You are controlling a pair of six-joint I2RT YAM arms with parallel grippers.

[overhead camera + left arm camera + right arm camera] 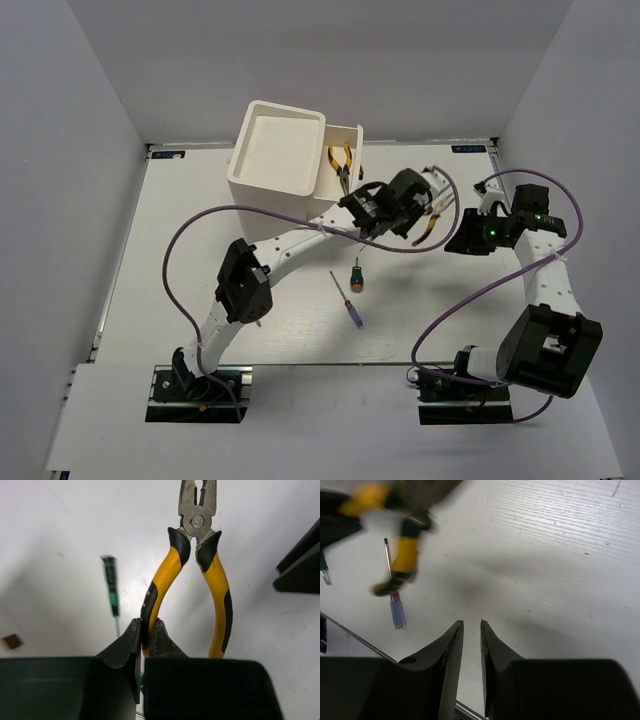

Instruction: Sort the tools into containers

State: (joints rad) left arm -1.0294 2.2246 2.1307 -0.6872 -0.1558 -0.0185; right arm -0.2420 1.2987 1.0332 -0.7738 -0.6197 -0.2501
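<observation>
The left claw (145, 630) is squeezing shut on one handle of the yellow pliers (197, 522). Its two fingers are pinching the yellow and black handle near its end. The other handle is hanging free just beside it. The grey metal nose of these pliers is pointing away from the claw. From above, they are sitting to the right of the white cabinet (275, 150), between the two arms.

The right claw (471, 625) is hovering over the white table (200, 220), near the left one. Its fingers are standing a little apart, and nothing is sitting between them.

One drawer (358, 150) is sticking out at the right side of the cabinet. The second pliers (341, 165) are lying inside it.

The green screwdriver (356, 276) is lying on the table in front of the cabinet. The blue screwdriver (346, 299) is lying just beside it, closer to the arms.

Two little blue tags (470, 148) are sitting on the far edge of the table. Their writing is too small to read.
</observation>
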